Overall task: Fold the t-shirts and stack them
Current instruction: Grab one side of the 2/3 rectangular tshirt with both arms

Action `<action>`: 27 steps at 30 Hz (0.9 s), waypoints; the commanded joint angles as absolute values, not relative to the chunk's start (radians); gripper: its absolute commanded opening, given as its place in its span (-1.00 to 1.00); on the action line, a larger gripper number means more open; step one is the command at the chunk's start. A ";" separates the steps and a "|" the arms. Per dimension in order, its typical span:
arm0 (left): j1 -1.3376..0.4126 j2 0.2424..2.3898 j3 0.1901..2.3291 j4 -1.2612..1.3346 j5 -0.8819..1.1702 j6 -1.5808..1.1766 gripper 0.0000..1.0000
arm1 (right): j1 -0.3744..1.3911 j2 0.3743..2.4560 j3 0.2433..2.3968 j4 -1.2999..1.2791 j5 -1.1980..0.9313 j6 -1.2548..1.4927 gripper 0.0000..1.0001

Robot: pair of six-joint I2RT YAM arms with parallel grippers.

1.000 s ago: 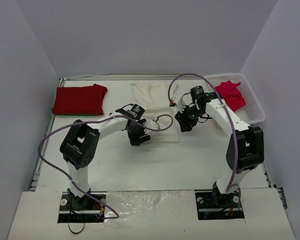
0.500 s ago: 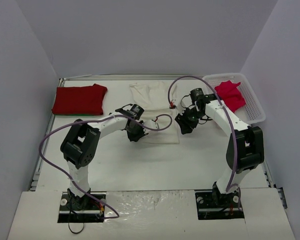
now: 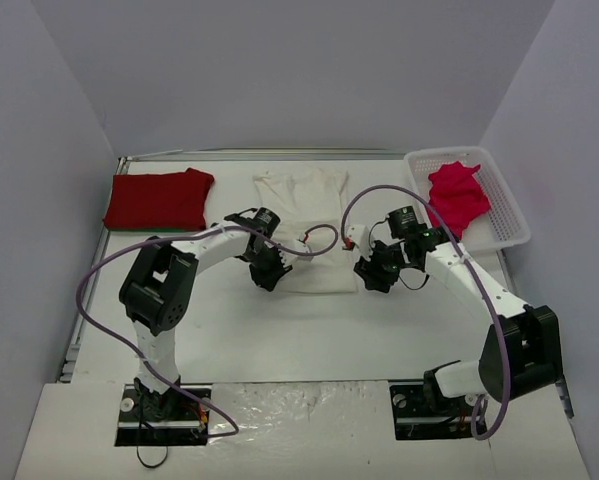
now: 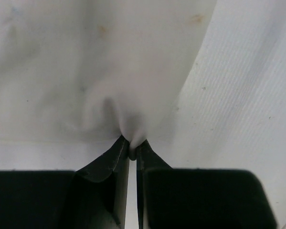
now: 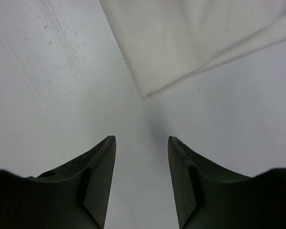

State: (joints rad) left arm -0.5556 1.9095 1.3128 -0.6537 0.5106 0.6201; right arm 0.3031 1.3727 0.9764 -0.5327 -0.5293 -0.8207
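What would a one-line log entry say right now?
left gripper: shut on cream-white cloth t-shirt | right gripper: open, short of its corner | red t-shirt: folded | pinkish-red t-shirt: in white plastic basket

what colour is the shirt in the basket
The shirt is pinkish-red, clearest in the top external view.

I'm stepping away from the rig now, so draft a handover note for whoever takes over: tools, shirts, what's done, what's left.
Left tool: shut on the cream shirt at its near left edge.
Right tool: open above the table, just short of that shirt's near right corner, not touching it.
Red shirt: folded, far left.
Pink shirt: crumpled in the basket.
Done: red shirt looks folded.
Left: fold the cream shirt, take out and fold the pink one, stack all three.
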 commanded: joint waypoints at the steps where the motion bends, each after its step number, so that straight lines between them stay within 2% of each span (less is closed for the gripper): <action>1: -0.551 1.922 1.351 -0.739 0.563 0.611 -0.95 | 0.373 1.373 0.936 -0.466 -0.496 -0.859 -0.12; 9: -0.545 1.928 1.362 -0.744 0.600 0.586 -0.95 | 0.479 1.488 0.946 -0.468 -0.451 -0.885 -0.20; 27: -0.526 1.974 1.394 -0.796 0.673 0.597 -0.95 | 0.482 1.721 1.032 -0.399 -0.543 -0.927 -0.22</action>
